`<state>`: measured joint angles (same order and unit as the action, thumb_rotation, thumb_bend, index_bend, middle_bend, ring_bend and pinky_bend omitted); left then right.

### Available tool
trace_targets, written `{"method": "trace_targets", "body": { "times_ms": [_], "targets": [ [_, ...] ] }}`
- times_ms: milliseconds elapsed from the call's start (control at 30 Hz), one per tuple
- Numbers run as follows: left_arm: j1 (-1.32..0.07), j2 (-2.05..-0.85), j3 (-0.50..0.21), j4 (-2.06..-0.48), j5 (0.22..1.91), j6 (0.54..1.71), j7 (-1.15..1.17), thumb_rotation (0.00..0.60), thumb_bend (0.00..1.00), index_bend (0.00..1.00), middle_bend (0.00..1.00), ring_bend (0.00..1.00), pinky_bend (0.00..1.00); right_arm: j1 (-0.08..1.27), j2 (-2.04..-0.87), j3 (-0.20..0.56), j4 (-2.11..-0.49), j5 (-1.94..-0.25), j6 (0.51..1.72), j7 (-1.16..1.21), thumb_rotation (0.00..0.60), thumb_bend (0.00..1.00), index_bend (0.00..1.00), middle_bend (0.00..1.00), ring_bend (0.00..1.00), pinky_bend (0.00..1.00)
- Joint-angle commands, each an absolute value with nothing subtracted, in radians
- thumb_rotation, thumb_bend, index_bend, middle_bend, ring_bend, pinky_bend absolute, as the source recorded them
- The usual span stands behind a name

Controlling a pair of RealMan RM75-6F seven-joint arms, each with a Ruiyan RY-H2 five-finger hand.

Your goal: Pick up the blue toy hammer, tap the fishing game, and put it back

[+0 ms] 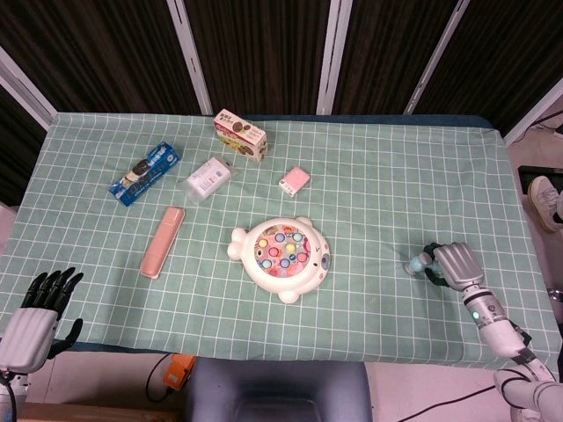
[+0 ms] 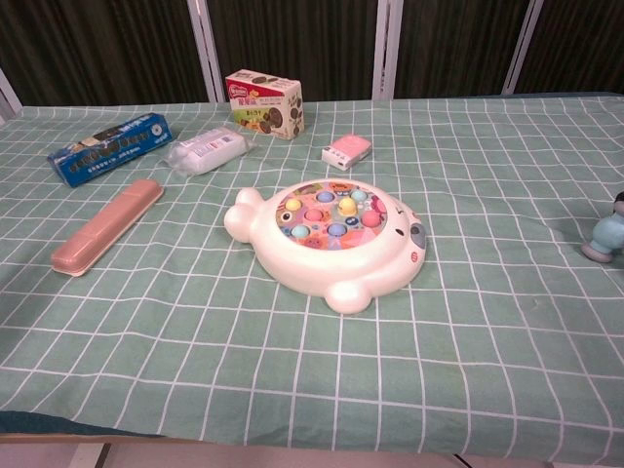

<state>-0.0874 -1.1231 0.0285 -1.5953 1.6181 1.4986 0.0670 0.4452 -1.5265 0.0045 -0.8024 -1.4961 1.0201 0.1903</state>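
At the near left corner, off the desk's edge, the left hand [image 1: 40, 312] hangs with its dark fingers [image 1: 53, 284] straight, pointing up and slightly apart, holding nothing; its pale grey back faces the head camera and the arm below is cut off by the frame; the chest view does not show it.

At the near right, the right hand [image 1: 450, 265] lies low over the green checked cloth of the desk [image 1: 378, 193], its silver forearm running back to the lower right corner; its fingers are curled down around the blue toy hammer [image 1: 414, 263], of which only the rounded pale-blue head pokes out on the hand's left; the handle is hidden under the palm, so whether the grip is firm cannot be told; in the chest view only the hammer's head and a dark sliver of the hand show at the right edge.

In the middle sits the fishing game [image 1: 281, 256], a glossy cream plastic fish shape with a round pink dish of coloured pegs; left of it lies a long salmon-pink case [image 1: 162, 242] with rounded ends.

Further back lie a small pink packet [image 1: 296, 181], a crinkly clear-wrapped white pack [image 1: 208, 179], a blue biscuit sleeve [image 1: 145, 173] and, farthest, a printed cardboard box [image 1: 240, 134].
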Motion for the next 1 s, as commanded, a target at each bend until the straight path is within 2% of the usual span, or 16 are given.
{"method": "trace_targets", "body": {
  "times_ms": [33, 600, 800, 1000],
  "targets": [
    [-0.088, -1.123, 0.028, -1.596, 1.618, 1.498, 0.067, 0.600, 0.41, 0.00, 0.04, 0.01, 0.04, 0.444, -1.530, 0.006, -0.799, -1.495, 1.023, 0.186, 0.600, 0.53, 0.91, 0.63, 0.68, 0.72],
    [-0.087, -1.123, 0.029, -1.595, 1.620, 1.500, 0.066, 0.600, 0.42, 0.00, 0.04, 0.01, 0.04, 0.440, -1.563, 0.001, -0.749, -1.511, 1.053, 0.197, 0.600, 0.53, 0.98, 0.72, 0.77, 0.80],
    [-0.086, -1.122, 0.029, -1.595, 1.621, 1.502, 0.065, 0.600, 0.42, 0.00, 0.04, 0.01, 0.04, 0.441, -1.566, 0.004, -0.732, -1.534, 1.106, 0.247, 0.600, 0.53, 0.98, 0.73, 0.79, 0.82],
    [-0.085, -1.122, 0.030, -1.596, 1.624, 1.505, 0.063, 0.600, 0.42, 0.00, 0.04, 0.01, 0.04, 0.448, -1.526, 0.019, -0.783, -1.545, 1.157, 0.267, 0.600, 0.53, 0.98, 0.73, 0.79, 0.82]
  ]
}}
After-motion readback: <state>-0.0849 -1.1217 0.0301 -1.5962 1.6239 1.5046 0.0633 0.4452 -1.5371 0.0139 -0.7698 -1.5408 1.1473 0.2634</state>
